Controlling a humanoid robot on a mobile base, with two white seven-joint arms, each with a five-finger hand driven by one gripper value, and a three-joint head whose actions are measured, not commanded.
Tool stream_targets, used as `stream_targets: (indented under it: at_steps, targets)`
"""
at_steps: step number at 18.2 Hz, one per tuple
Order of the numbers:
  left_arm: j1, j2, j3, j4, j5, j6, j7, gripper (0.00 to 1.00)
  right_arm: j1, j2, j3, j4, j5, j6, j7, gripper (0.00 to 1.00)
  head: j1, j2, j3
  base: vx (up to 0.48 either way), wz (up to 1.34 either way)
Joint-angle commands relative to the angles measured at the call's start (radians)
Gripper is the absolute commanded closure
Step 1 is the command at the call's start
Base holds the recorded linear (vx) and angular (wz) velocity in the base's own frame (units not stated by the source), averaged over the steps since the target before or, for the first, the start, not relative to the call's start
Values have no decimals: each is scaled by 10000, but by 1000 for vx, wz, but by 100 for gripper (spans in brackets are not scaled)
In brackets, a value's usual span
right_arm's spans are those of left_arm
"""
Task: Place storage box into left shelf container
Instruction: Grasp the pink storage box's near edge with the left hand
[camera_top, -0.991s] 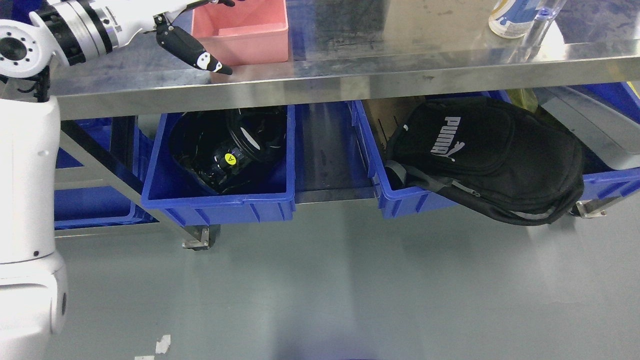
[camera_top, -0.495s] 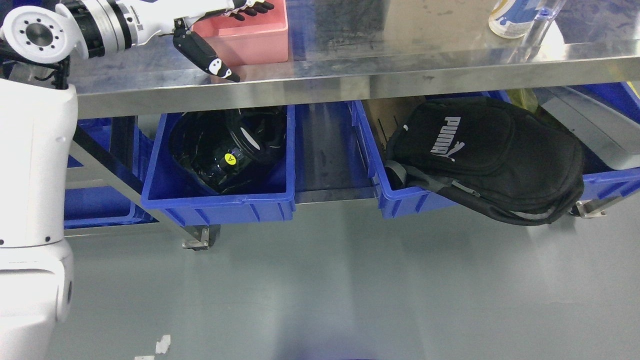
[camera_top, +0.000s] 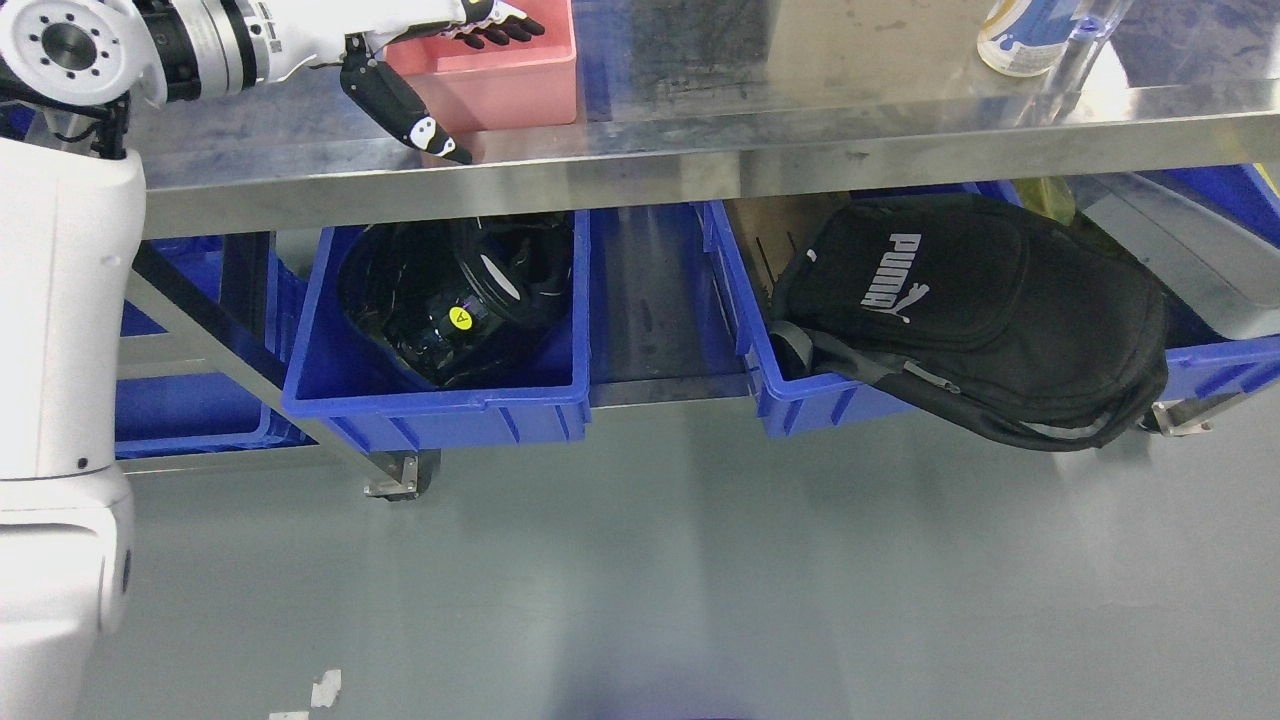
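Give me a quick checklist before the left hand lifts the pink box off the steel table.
1. Left hand at pink box: ok, fingers over the box's inside, thumb outside.
2. Grip closed firmly: cannot tell.
3. Box flat on steel table: ok.
4. Left blue bin free: not ok, a black helmet fills it.
5. Bottle clear of box: ok.
6. Right hand: not in view.
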Motion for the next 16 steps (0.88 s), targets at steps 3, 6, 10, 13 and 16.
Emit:
stream_targets:
  at_steps: [3, 6, 10, 13, 16]
  targets:
    - [45, 246, -233, 168, -140, -1, -437, 14, -46, -175, 0, -174, -215, 9, 7, 0, 0, 0, 0, 0, 0]
    - [46, -151, -495, 687, -356, -1, -437, 25, -46, -175, 0, -174, -215, 9, -8, 0, 0, 0, 0, 0, 0]
    - [152, -811, 682, 889, -280, -77, -467, 63, -46, -175, 0, -174, -215, 9, -8, 0, 0, 0, 0, 0, 0]
    - [275, -1180, 1588, 905, -172, -414, -804, 89, -46, -175, 0, -174, -215, 9, -8, 0, 0, 0, 0, 0, -5]
    - [489, -1792, 2875, 966, 546, -845, -881, 100, -46, -175, 0, -174, -215, 9, -8, 0, 0, -1, 0, 0, -5]
